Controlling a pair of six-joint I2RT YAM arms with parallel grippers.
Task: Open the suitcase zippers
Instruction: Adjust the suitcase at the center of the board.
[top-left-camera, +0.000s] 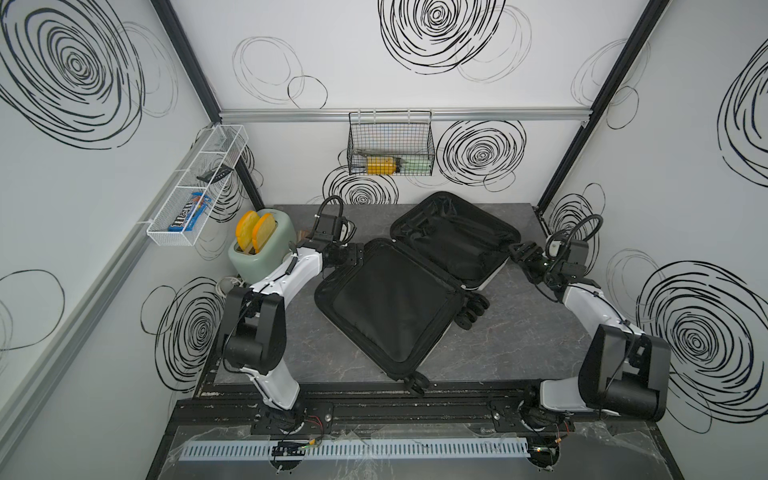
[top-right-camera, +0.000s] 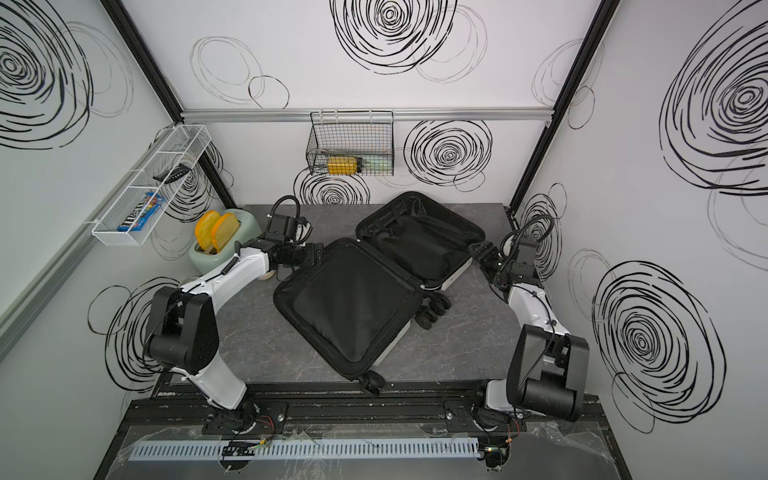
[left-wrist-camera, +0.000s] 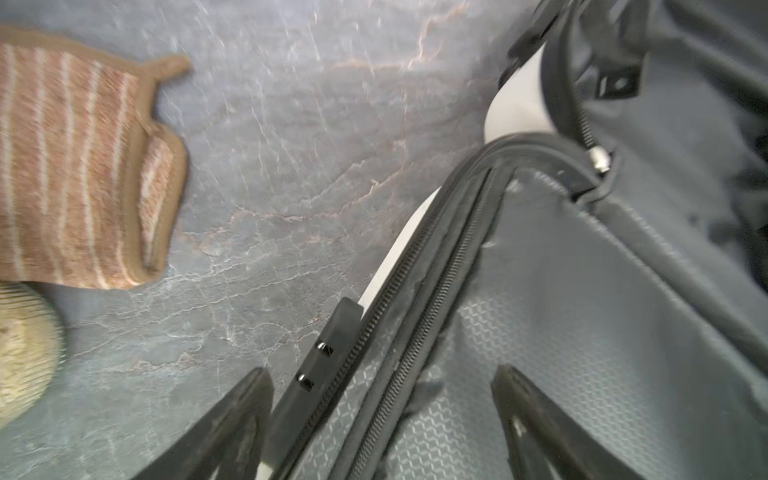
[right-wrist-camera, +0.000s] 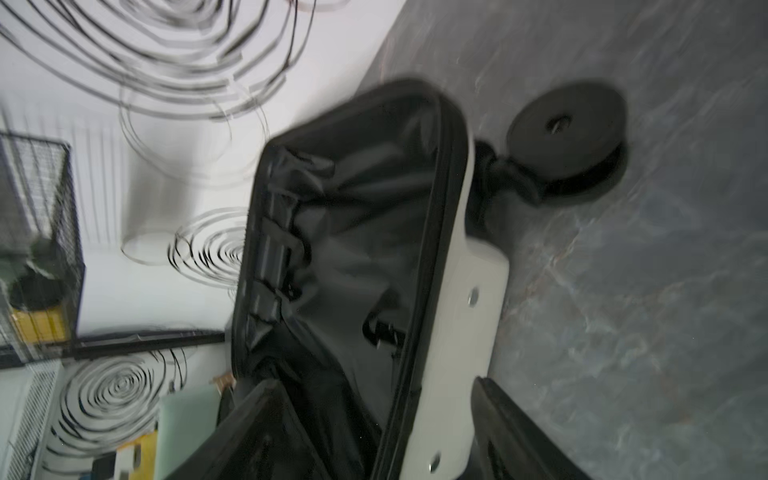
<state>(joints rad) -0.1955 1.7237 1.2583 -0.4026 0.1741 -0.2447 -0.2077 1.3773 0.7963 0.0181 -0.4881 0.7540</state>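
Suitcase (top-left-camera: 390, 307) is unzipped; left hand (left-wrist-camera: 382, 372) and right hand (right-wrist-camera: 372, 382), each spread astride its rim, should be lifted clear.

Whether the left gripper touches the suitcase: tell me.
Cannot tell. The left wrist view shows the open left gripper straddling the suitcase rim, one finger close beside its lock block, with blur hiding any gap.

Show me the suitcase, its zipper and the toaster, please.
suitcase (top-left-camera: 386, 307): in a top view, black lining of the near half.
zipper (left-wrist-camera: 376, 311): left wrist view, teeth beside the white shell edge.
toaster (top-left-camera: 245, 262): in a top view, mint-green front of the body.
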